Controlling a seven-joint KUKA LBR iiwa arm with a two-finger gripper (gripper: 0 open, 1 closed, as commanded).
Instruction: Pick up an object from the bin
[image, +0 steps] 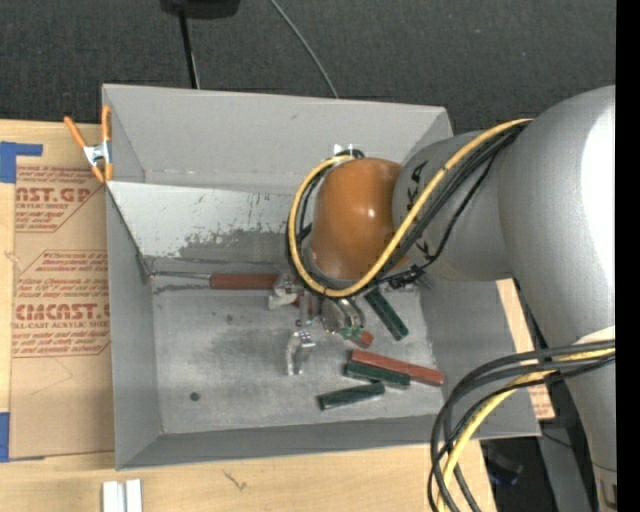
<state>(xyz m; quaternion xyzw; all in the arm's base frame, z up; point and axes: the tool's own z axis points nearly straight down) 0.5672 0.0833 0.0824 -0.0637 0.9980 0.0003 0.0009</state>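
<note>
Since nothing sits between them, the jaws stand apart over the bin's (200, 385) middle. Probably readied for nearby sticks (398, 370).

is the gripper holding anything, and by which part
Nothing is held: the gripper sits over bare bin floor, left of the green and red sticks.

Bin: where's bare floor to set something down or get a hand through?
Free: the left half of the bin floor, bordered by the left wall, the brown stick at the back and the claw to its right, down to the front-left corner. Crowded: the right front, where green sticks and a red stick lie close together.
</note>
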